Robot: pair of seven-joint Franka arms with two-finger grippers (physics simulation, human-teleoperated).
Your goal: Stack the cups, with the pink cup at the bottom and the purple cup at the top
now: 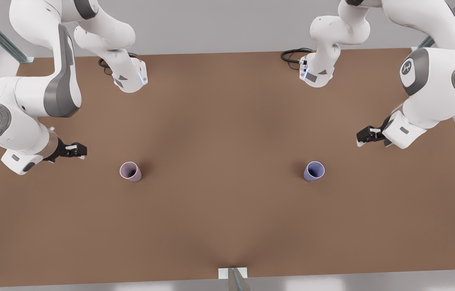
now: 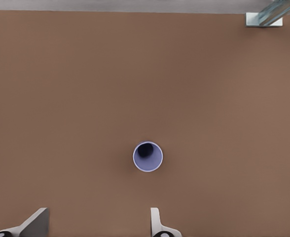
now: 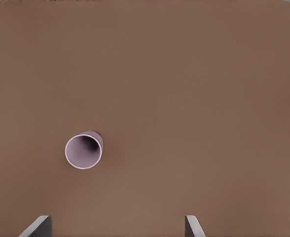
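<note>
The pink cup (image 1: 131,171) stands upright on the brown table (image 1: 227,121), left of centre in the front view. Toward the front view's right, the purple cup (image 1: 314,171) stands upright too, far apart from the pink one. My right gripper (image 1: 80,151) hovers at the front view's left, a short way from the pink cup (image 3: 84,150), and is open (image 3: 116,228) with nothing in it. My left gripper (image 1: 359,140) hovers at the front view's right, back from the purple cup (image 2: 148,156). It is also open (image 2: 96,228) and holds nothing.
Both arm bases (image 1: 130,79) (image 1: 316,74) with black cables stand at the table's far edge. A metal post (image 1: 234,278) on a bracket sits at the middle of the near edge. The same bracket (image 2: 264,18) shows at a table edge in the left wrist view.
</note>
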